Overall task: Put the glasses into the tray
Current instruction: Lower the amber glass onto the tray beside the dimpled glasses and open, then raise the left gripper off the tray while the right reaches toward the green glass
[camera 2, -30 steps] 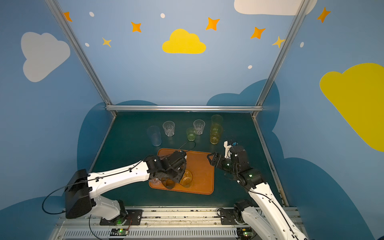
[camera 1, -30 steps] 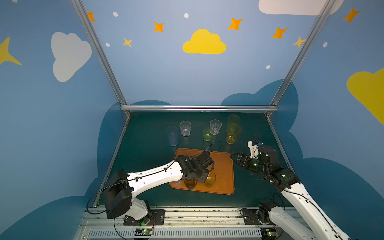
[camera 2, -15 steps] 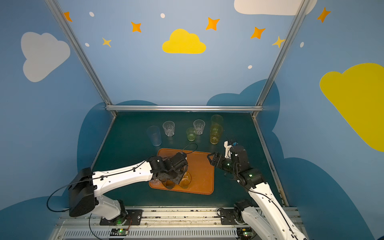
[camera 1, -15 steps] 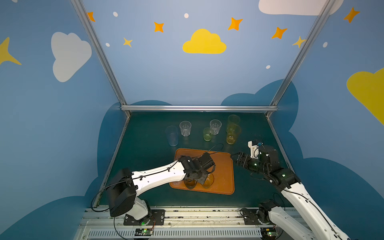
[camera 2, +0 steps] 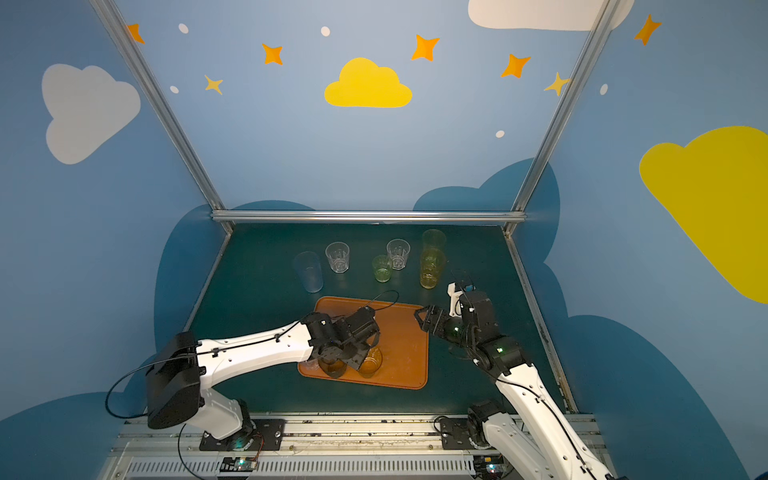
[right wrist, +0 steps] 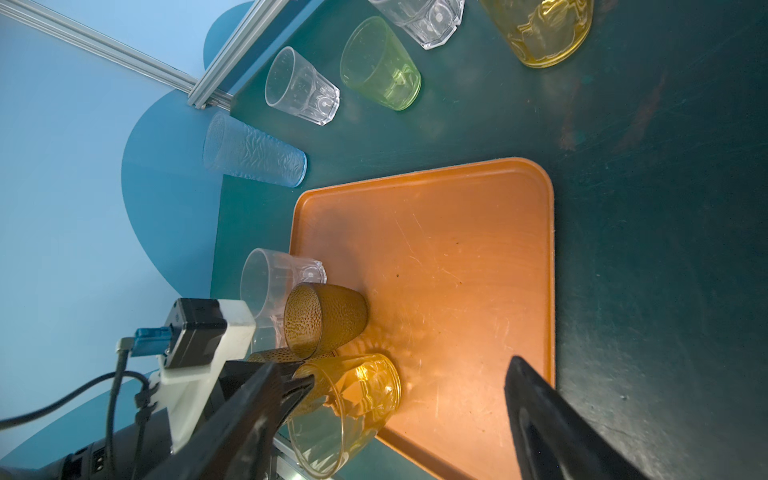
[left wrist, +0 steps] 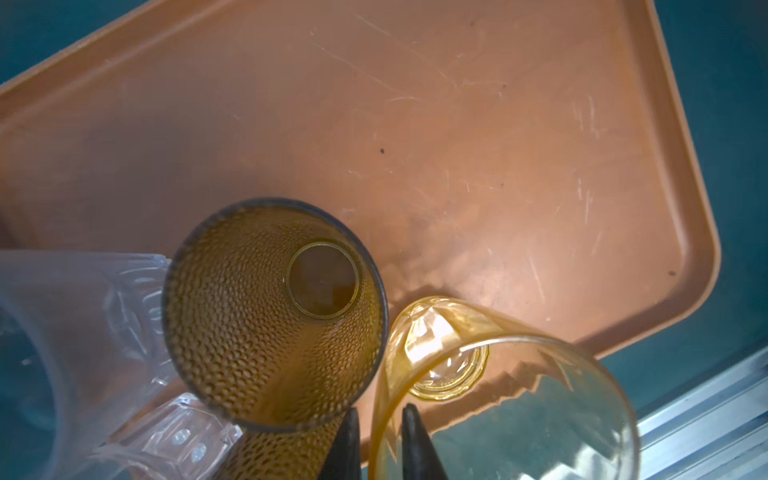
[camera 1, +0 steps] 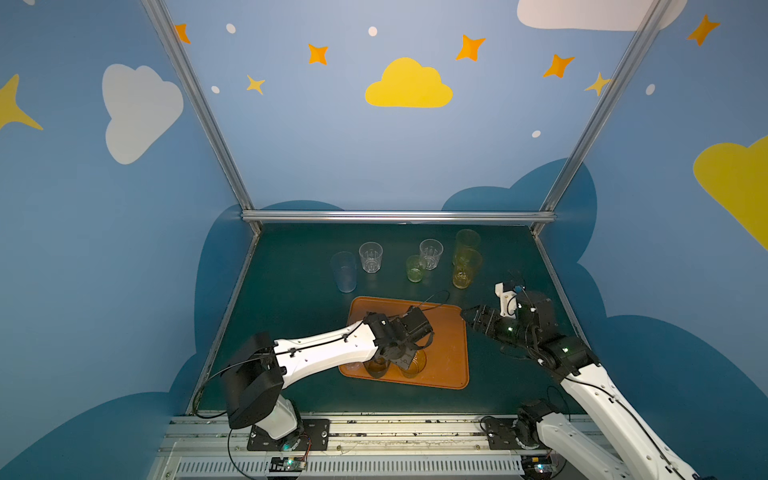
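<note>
Left pincer (left wrist: 380, 436): tips narrowly parted, one inside and one outside the wall of the amber glass (right wrist: 361, 390). A sliver of clearance shows on each side, and nothing is pinched. The amber glass stands upright on the tray (camera 1: 444, 332), close to its near rim and just beside a dark brown glass (left wrist: 249, 324); whether the two rims touch cannot be told. A clear faceted glass (right wrist: 278, 278) stands on the brown one's other side. Judgement: the step in hand is the release. To do it well, part the tips a little more, then lift straight up along the wall. That keeps the inner tip from hooking the rim and tipping the glass into its neighbour or over the low rim. Right pincer (camera 1: 467, 320): spread wide, empty, poised at the tray's right edge. The green glass (camera 1: 414, 268) and five others stand on the surface (camera 1: 291, 316) beyond the tray, not yet placed.
</note>
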Controlling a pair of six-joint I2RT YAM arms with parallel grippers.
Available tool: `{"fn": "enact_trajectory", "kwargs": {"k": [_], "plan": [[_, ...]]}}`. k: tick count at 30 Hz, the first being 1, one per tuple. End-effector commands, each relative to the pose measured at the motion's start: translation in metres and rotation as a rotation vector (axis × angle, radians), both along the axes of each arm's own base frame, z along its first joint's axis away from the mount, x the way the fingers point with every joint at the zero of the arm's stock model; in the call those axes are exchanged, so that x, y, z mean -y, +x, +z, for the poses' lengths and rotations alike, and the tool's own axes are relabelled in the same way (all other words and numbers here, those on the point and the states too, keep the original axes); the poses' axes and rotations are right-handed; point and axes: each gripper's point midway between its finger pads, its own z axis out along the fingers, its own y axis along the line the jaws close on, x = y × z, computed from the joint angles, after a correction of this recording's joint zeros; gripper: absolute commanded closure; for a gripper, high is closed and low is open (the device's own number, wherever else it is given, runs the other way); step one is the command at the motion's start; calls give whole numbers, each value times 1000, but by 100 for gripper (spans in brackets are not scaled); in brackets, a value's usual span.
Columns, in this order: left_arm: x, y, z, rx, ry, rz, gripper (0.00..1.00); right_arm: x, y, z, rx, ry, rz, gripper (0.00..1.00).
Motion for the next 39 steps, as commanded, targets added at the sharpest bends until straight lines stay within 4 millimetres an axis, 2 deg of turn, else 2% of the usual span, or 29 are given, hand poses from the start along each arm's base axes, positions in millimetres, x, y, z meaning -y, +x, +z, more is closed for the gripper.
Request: {"fn": "enact_trajectory", "kwargs": {"k": [1, 11, 18, 23, 25, 28, 33, 39], "plan": [[3, 3, 13, 29, -8, -4, 76, -1, 0, -3, -11, 13, -1, 17], [7, 4, 34, 50, -67, 5, 62, -3, 0, -4, -16, 25, 4, 17], [2, 10, 50, 116, -95, 16, 37, -2, 3, -3, -19, 21, -3, 17], [-5, 24, 71, 230, -112, 48, 9, -8, 2, 3, -29, 60, 7, 17], [-5, 30, 78, 258, -131, 57, 1, -10, 3, 6, -26, 81, 9, 17], [-6, 40, 87, 279, -158, 87, 0, -13, 4, 6, -36, 96, 8, 17], [-20, 59, 98, 325, -179, 173, 0, -18, 8, 7, -62, 106, 17, 17], [-54, 75, 115, 388, -273, 318, 0, -32, 21, 16, -68, 129, 43, 17]]}}
